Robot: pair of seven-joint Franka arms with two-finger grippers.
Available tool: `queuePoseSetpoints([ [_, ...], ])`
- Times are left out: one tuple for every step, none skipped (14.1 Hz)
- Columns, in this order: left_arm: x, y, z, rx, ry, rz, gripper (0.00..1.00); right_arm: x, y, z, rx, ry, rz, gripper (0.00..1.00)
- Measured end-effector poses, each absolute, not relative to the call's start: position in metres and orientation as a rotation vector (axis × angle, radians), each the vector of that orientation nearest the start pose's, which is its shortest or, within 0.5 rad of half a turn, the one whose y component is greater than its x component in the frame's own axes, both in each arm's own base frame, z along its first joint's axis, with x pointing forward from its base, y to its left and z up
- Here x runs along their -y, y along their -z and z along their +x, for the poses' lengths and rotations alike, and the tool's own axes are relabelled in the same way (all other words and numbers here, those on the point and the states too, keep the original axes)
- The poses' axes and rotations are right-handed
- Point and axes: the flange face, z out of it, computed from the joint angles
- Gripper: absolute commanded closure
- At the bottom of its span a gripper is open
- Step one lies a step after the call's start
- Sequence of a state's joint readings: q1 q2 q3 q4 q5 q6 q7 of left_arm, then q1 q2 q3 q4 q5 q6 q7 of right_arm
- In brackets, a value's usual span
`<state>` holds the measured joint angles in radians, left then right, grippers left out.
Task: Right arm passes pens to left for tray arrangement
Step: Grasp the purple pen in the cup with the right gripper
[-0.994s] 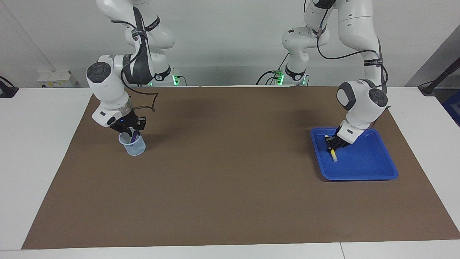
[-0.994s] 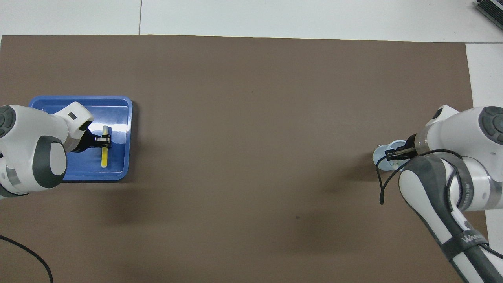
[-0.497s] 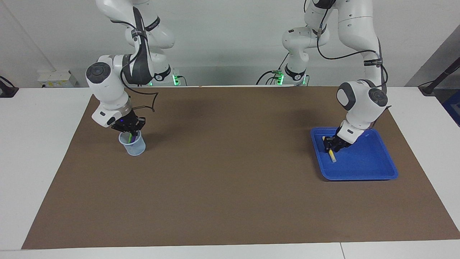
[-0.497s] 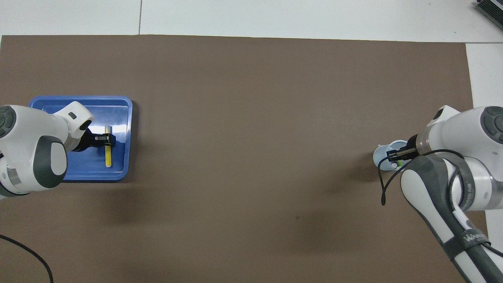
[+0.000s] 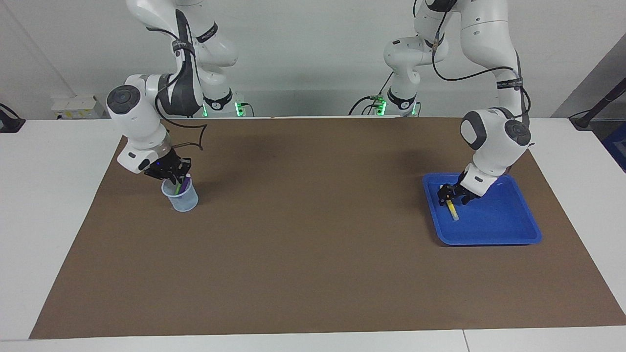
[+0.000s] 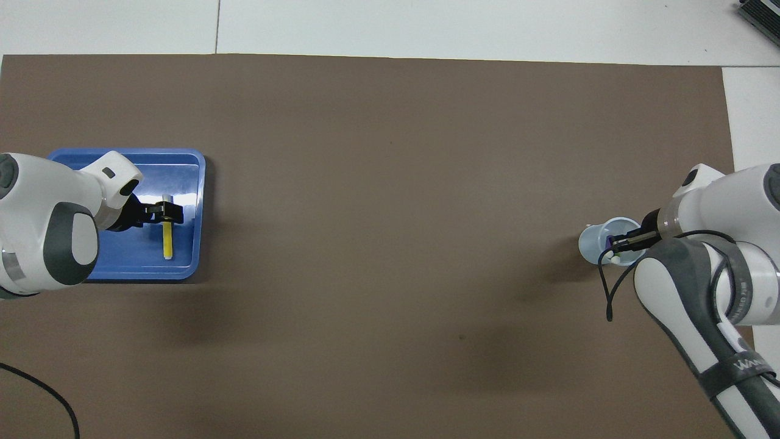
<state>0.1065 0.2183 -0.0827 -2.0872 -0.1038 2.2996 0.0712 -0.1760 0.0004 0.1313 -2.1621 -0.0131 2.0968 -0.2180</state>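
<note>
The blue tray sits at the left arm's end of the table. A yellow pen lies flat in it, along the rim toward the table's middle. My left gripper hangs open just over the pen's end farther from the robots, free of it. At the right arm's end, my right gripper is shut on a purple pen, which stands in a pale cup. A green pen stands in that cup.
A brown mat covers most of the white table. The right arm's black cable dangles beside the cup. Beside the yellow pen, the tray floor toward the left arm's end of the table is bare.
My left gripper opened, let go of the yellow pen and rose slightly. My right gripper closed on the purple pen in the cup.
</note>
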Motion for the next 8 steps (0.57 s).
queuePoseSetpoints([
  [-0.01, -0.331, 0.581, 0.056, -0.017, -3.24, 0.15, 0.024, -0.396, 0.529, 0.251, -0.102, -3.112, 0.58],
  [-0.007, -0.342, 0.584, 0.071, -0.031, -3.242, 0.15, 0.022, -0.401, 0.53, 0.211, -0.107, -3.094, 0.58],
  [-0.003, -0.353, 0.587, 0.09, -0.041, -3.243, 0.15, 0.018, -0.404, 0.53, 0.181, -0.113, -3.086, 0.58],
  [0.002, -0.366, 0.589, 0.124, -0.047, -3.242, 0.15, 0.013, -0.405, 0.531, 0.162, -0.114, -3.08, 0.58],
  [0.006, -0.377, 0.59, 0.161, -0.054, -3.241, 0.15, 0.008, -0.405, 0.531, 0.155, -0.115, -3.08, 0.57],
  [0.011, -0.389, 0.591, 0.202, -0.06, -3.239, 0.15, 0.005, -0.405, 0.531, 0.156, -0.116, -3.081, 0.57],
  [0.017, -0.4, 0.591, 0.247, -0.065, -3.235, 0.15, 0.004, -0.405, 0.531, 0.16, -0.117, -3.08, 0.57],
  [0.022, -0.411, 0.591, 0.279, -0.066, -3.232, 0.15, 0.004, -0.405, 0.531, 0.159, -0.117, -3.08, 0.57],
])
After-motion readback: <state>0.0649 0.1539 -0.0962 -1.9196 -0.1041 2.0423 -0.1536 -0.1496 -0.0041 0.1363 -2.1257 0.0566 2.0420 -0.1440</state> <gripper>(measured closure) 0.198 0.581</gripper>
